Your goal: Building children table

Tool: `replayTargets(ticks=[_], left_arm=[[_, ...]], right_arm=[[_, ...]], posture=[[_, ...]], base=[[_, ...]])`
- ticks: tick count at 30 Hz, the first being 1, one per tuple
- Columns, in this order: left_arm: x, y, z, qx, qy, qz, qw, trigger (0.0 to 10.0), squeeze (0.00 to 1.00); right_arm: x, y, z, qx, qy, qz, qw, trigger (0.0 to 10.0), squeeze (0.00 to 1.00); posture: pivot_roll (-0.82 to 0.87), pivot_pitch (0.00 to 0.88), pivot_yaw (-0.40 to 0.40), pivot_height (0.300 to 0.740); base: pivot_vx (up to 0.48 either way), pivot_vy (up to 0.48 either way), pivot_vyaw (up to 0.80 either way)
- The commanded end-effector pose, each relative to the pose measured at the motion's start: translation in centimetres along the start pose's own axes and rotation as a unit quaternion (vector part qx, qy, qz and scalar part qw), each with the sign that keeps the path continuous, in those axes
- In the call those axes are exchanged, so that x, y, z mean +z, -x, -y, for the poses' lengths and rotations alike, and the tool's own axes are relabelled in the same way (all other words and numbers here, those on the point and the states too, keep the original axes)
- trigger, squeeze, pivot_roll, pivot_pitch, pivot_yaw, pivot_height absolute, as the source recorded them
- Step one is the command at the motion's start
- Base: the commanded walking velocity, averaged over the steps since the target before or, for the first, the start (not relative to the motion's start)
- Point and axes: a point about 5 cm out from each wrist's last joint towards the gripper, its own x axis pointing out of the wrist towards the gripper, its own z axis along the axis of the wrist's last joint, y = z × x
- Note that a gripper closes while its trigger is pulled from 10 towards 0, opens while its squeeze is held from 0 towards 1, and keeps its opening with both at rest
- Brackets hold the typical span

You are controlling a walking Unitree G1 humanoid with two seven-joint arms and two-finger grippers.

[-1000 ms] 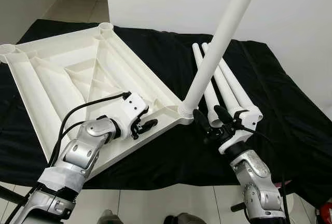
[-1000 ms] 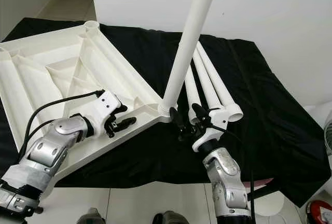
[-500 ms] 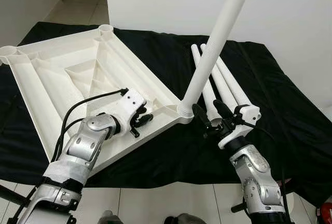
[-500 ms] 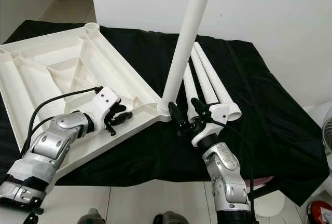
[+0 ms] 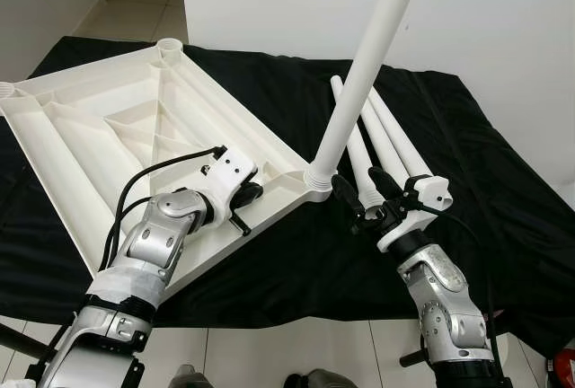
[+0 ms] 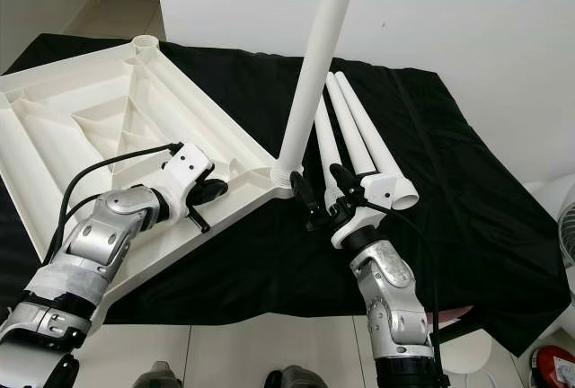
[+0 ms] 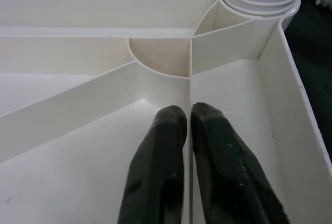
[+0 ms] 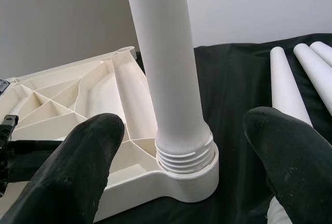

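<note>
The white tabletop (image 5: 117, 127) lies upside down on a black cloth (image 5: 467, 163), so its corner sockets face up. The left gripper (image 7: 188, 130) pinches a rib (image 7: 190, 86) to steady it. The right gripper (image 8: 184, 146), spread wide, flanks the standing leg (image 5: 359, 92), whose threads still show, ready to twist. Three spare legs (image 5: 386, 150) lie beside it.

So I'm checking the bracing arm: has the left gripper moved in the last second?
Yes. The left gripper moved forward, and the tabletop shifted with it.
</note>
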Motion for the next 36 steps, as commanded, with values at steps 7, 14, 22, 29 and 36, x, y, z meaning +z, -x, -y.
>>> replayTargets(ticks=[7, 14, 22, 29, 36], left_arm=[[-1.7, 0.4, -2.6, 0.175, 0.016, -0.043, 0.983, 10.0, 1.00], [-1.2, -0.1, -3.3, 0.200, 0.008, -0.039, 0.979, 10.0, 0.00], [-1.7, -0.1, -3.7, 0.216, 0.004, -0.061, 0.975, 10.0, 0.00], [-1.5, -0.3, -4.9, 0.274, -0.007, -0.066, 0.959, 10.0, 0.00], [-0.2, -1.1, -4.8, 0.306, -0.053, -0.033, 0.950, 10.0, 0.00]], right_arm=[[-0.2, -0.1, 0.2, -0.006, 0.006, -0.005, 1.000, 10.0, 0.00], [-0.3, -0.4, -0.2, -0.006, 0.003, -0.002, 1.000, 10.0, 0.00], [-0.4, -0.5, -0.3, -0.005, 0.000, -0.001, 1.000, 10.0, 0.00], [-0.6, -0.6, -0.6, -0.003, -0.002, -0.002, 1.000, 10.0, 0.00], [-0.8, -0.8, -0.8, 0.001, -0.005, -0.001, 1.000, 10.0, 0.00]], posture=[[0.07, 0.010, -0.086, 0.740], [0.06, 0.000, -0.077, 0.740], [0.06, 0.000, -0.069, 0.740], [0.07, 0.000, -0.066, 0.740], [0.07, 0.000, -0.063, 0.740]], base=[[0.000, 0.000, 0.00], [0.000, 0.000, 0.00], [0.000, 0.000, 0.00], [0.000, 0.000, 0.00], [0.000, 0.000, 0.00]])
